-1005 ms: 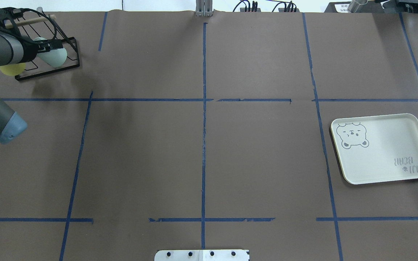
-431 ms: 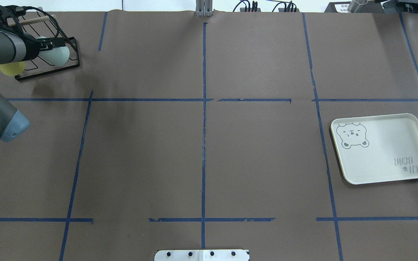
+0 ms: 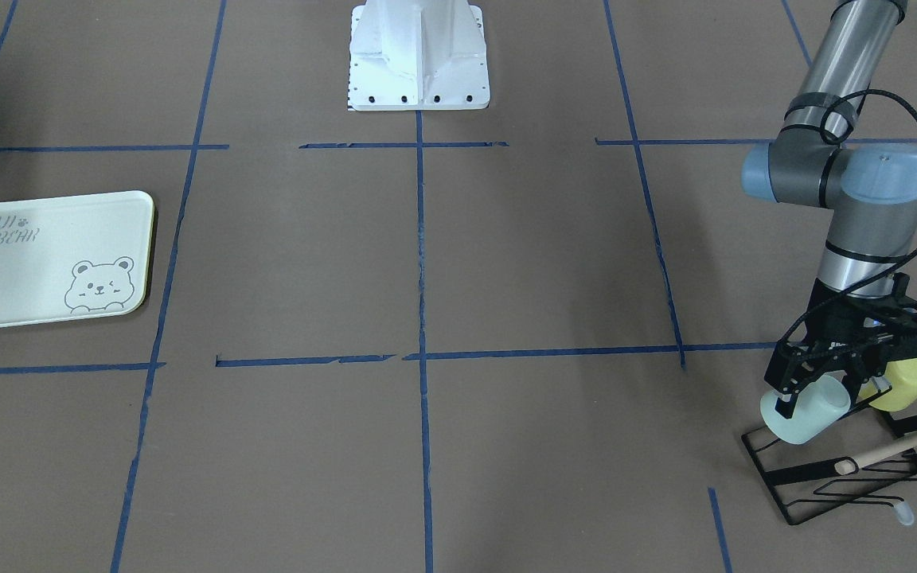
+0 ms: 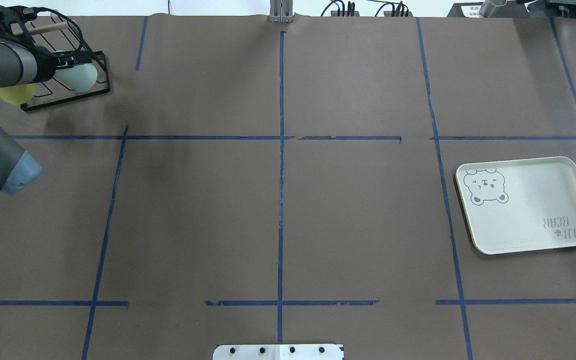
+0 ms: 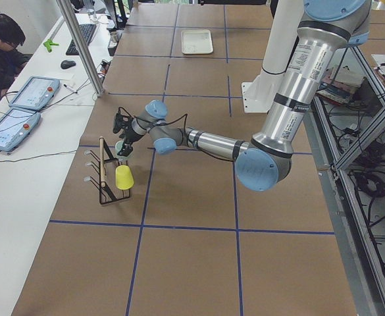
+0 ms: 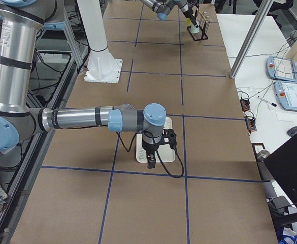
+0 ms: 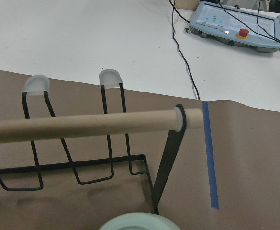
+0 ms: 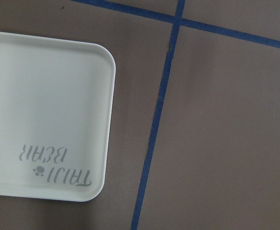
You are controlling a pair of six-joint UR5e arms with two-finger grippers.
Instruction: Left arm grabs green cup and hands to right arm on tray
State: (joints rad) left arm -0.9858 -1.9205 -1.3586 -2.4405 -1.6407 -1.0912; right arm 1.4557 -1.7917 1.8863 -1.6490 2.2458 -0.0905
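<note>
The green cup (image 3: pixel 805 418) hangs on the black wire rack (image 3: pixel 833 477), between the fingers of my left gripper. The gripper is open around the cup, one finger on each side. The overhead view shows the cup (image 4: pixel 84 76) and the left gripper (image 4: pixel 68 62) at the far left back. The cup's rim (image 7: pixel 137 221) shows at the bottom of the left wrist view. The tray (image 4: pixel 525 204) lies empty at the right. My right gripper (image 6: pixel 151 158) hovers over the tray (image 6: pixel 167 152); it is open.
A yellow-green cup (image 3: pixel 904 383) hangs on the rack behind the left gripper. The rack has a wooden dowel (image 7: pixel 82 125) and capped wire prongs. The robot's white base (image 3: pixel 419 56) stands at mid table. Blue tape lines cross the brown table cover.
My left gripper has moved a little to the right with the green cup, away from the yellow-green cup. The tray has not moved.
</note>
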